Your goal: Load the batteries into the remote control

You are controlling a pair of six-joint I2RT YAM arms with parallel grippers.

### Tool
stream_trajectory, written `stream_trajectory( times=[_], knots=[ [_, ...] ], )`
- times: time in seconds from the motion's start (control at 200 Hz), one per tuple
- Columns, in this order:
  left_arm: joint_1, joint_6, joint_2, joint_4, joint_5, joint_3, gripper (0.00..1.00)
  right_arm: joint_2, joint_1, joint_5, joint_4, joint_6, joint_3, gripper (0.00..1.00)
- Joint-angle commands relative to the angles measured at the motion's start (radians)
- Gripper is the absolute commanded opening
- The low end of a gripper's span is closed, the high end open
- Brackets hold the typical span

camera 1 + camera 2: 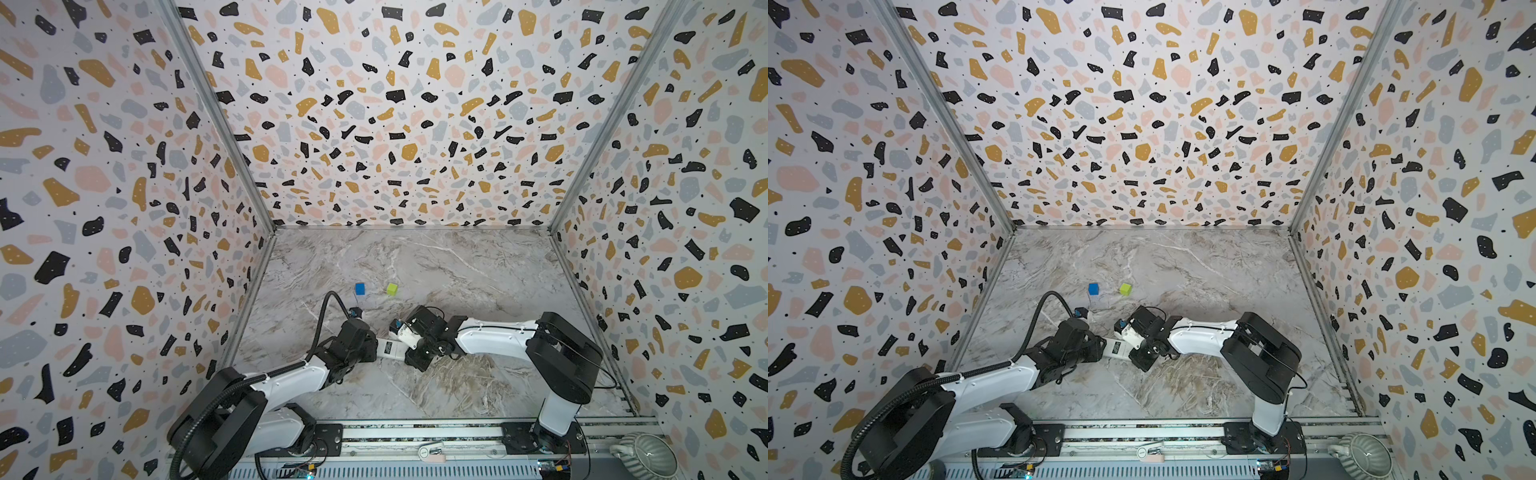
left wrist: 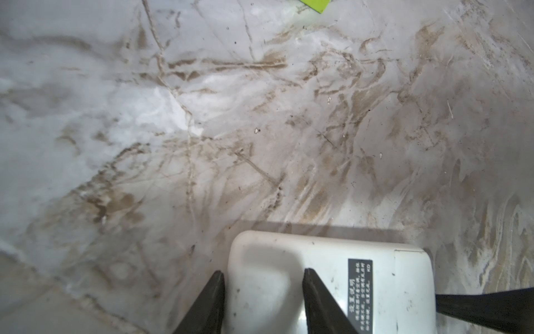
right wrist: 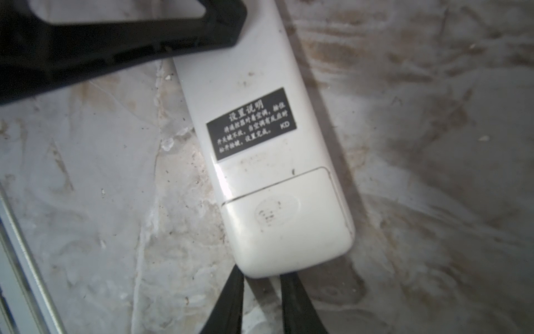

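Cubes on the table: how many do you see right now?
2. The blue cube sits on the marble table beyond the arms; the green cube sits just right of it, apart. The arms may hide others.

- Remote control (image 3: pixel 260 144): I count one, white back facing up, carrying one black label (image 3: pixel 251 123) and one battery cover (image 3: pixel 289 222).
- Cubes: I count two, one blue cube (image 1: pixel 360 288) and one green cube (image 1: pixel 391 289), on the far side of my arms.
- Batteries: I count none in view.
- My grippers: two, the left gripper (image 2: pixel 263 303) and the right gripper (image 3: pixel 261 300).
- Grey ribbed pot (image 1: pixel 646 455): one, near right corner.
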Motion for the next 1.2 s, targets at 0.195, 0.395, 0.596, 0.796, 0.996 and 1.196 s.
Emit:
stream_trajectory(
  times=[0.195, 0.395, 0.596, 0.796, 0.996, 1.196],
  knots=[
    [-0.016, 0.003, 0.001, -0.034, 0.057, -0.018, 0.45, -0.015, 0.024, -0.021, 0.096, -0.005, -0.035, 0.36],
    [-0.016, 0.011, 0.004, -0.048, 0.049, 0.003, 0.45, -0.12, 0.002, 0.024, 0.066, -0.005, -0.107, 0.56],
    [-0.014, 0.02, -0.014, -0.068, 0.036, 0.026, 0.45, -0.198, -0.049, 0.04, 0.052, -0.055, -0.145, 0.64],
    [-0.014, 0.039, -0.066, -0.099, 0.036, 0.068, 0.54, -0.177, -0.042, -0.003, 0.125, -0.141, -0.112, 0.77],
    [0.001, 0.035, -0.122, -0.153, 0.021, 0.068, 0.62, -0.083, -0.044, 0.01, 0.131, -0.212, -0.025, 0.84],
    [0.046, -0.007, -0.191, -0.126, 0.059, 0.024, 0.69, -0.014, -0.041, 0.027, 0.127, -0.272, 0.02, 0.86]
  ],
)
